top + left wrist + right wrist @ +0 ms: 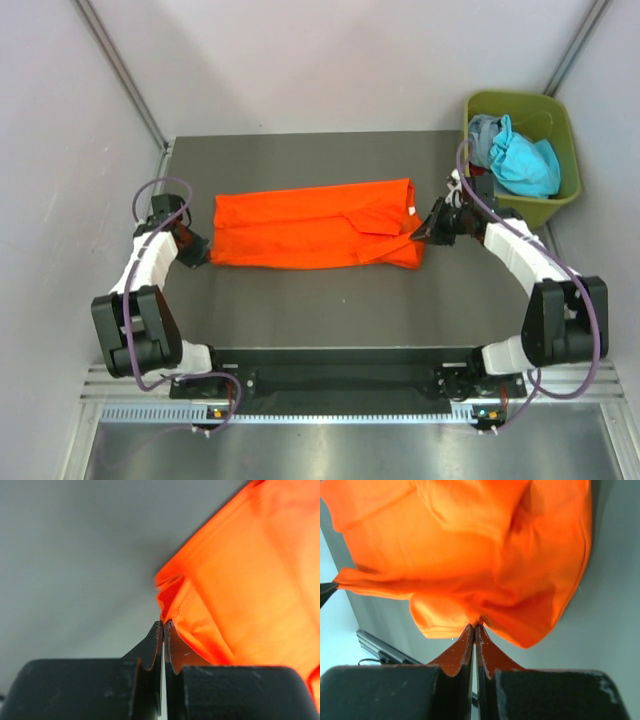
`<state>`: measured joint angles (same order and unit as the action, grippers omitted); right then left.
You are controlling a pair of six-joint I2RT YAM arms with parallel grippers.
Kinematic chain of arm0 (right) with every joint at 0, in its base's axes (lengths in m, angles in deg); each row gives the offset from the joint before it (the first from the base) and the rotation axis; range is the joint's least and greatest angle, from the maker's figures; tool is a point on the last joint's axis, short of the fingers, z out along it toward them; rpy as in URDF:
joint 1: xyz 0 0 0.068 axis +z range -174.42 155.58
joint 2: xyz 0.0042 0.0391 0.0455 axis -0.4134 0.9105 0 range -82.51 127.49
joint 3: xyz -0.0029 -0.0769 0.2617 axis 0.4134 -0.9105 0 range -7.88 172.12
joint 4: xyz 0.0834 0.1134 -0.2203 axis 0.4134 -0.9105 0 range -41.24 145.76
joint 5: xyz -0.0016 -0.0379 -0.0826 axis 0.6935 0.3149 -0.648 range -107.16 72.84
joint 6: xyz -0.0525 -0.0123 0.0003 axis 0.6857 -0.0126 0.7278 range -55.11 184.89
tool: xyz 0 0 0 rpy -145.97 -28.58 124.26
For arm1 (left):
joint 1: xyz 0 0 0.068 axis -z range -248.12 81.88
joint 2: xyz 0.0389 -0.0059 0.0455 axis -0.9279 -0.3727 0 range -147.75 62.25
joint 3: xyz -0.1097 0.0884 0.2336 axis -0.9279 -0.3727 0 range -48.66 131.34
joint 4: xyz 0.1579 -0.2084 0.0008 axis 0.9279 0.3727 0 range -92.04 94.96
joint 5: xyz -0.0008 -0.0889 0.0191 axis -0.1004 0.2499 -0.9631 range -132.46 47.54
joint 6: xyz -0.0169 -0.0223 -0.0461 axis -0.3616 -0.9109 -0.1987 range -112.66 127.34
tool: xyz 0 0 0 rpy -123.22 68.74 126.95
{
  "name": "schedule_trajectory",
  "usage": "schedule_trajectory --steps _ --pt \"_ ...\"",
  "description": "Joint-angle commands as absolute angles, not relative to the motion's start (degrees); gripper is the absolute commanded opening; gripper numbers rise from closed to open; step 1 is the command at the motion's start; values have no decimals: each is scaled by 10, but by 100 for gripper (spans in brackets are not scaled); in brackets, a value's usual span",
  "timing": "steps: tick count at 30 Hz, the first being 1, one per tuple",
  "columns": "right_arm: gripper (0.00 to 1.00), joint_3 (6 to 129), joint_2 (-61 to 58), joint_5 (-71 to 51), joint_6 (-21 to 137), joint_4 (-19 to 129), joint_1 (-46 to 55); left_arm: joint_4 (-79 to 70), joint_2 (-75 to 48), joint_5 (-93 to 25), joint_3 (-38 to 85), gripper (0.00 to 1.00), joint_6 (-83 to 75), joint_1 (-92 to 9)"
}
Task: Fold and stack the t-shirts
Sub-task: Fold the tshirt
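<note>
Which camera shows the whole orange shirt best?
The top external view: the orange t-shirt lies stretched across the table, whole. The left wrist view shows only a corner pinched by the left gripper; the right wrist view shows a bunched end pinched by the right gripper.

Shows white shells between chunky black joint housings on the left arm [150, 262] and right arm [515, 245], trails a thin purple cable [165, 179] along each, and ends in the left gripper [163, 625] and right gripper [474, 627], both matte black with tapered fingers [150, 647] notched inside.
</note>
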<state>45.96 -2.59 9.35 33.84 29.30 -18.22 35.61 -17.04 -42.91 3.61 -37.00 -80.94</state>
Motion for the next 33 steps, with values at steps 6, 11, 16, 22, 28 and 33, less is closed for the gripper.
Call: schedule_trajectory --steps 6,11,16,22,28,33 --pt "0 645 100 104 368 274 -187 339 -300 -391 168 0 -343 -806" --pt "0 762 199 130 387 234 -187 338 -360 -384 218 0 -344 -806" --pt "0 826 263 140 398 218 -187 336 -403 -358 260 0 -334 -805" --pt "0 868 309 154 404 210 -186 335 -443 -346 289 0 -337 -805" --pt "0 884 324 133 410 200 -187 329 -466 -338 301 0 -343 -805" --pt "0 891 334 131 406 198 -189 329 -477 -338 310 0 -345 -804"
